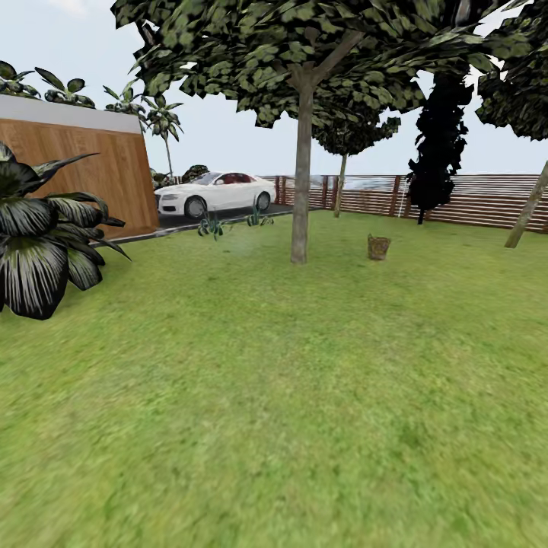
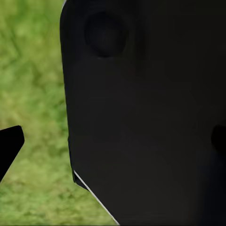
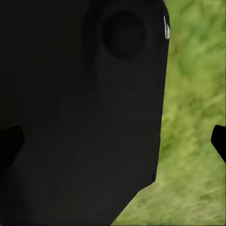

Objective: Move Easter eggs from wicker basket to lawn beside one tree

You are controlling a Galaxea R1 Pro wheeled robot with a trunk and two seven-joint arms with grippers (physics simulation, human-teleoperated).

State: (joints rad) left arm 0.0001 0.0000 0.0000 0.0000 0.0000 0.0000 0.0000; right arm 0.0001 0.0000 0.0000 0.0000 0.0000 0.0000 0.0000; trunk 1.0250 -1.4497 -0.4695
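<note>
The wicker basket [image 1: 378,247] stands small and far off on the lawn [image 1: 274,396], just right of a tree [image 1: 301,175] with a grey-brown trunk and a dark leafy canopy. The Easter eggs are hidden; at this distance the basket's inside cannot be made out. In the left wrist view my left gripper [image 2: 113,141] is open, one dark fingertip [image 2: 9,146] over grass and a black robot panel [image 2: 146,113] close in front. My right gripper [image 3: 113,141] is open too, its fingertips [image 3: 219,141] wide apart before the same kind of black panel [image 3: 84,108].
A large dark-leaved plant [image 1: 38,243] crowds the left side. Behind it stand a wood-panelled garage [image 1: 84,175] and a white car [image 1: 217,193]. A slatted brown fence [image 1: 457,199] closes the back, with a black cypress [image 1: 438,152] and a leaning trunk [image 1: 527,209] at the right.
</note>
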